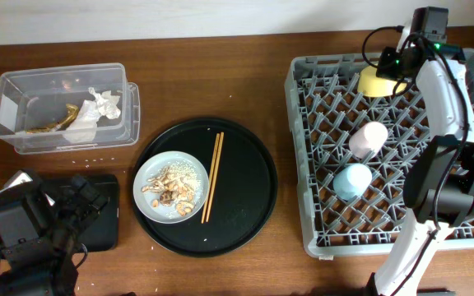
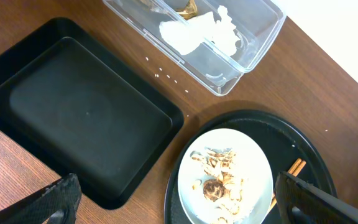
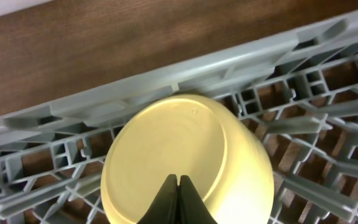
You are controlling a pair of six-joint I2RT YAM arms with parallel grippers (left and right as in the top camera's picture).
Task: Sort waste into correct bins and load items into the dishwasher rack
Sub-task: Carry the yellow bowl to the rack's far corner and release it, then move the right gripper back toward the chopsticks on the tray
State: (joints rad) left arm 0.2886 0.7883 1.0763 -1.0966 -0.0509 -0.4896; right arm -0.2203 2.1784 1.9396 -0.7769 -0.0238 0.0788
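The dishwasher rack (image 1: 329, 240) holds the yellow bowl (image 1: 372, 83) at its far edge, the pink cup (image 1: 369, 138) and the light-blue cup (image 1: 352, 181). My right gripper (image 1: 391, 66) is shut and empty, its tips just over the yellow bowl (image 3: 166, 143) in the right wrist view (image 3: 179, 182). The grey plate (image 1: 189, 163) carries food scraps (image 1: 171, 189). It lies next to the chopsticks (image 1: 212, 177). My left gripper (image 2: 179, 198) is open above the shallow black tray (image 2: 73, 112). The napkin (image 1: 101, 105) lies in the clear box (image 1: 23, 90).
The plate and chopsticks lie on a big round black tray (image 1: 249, 197) at mid table. A tan-brown scrap (image 1: 60, 123) lies in the clear box beside the napkin. A few white crumbs (image 2: 166, 76) dot the wood between the box and the shallow tray.
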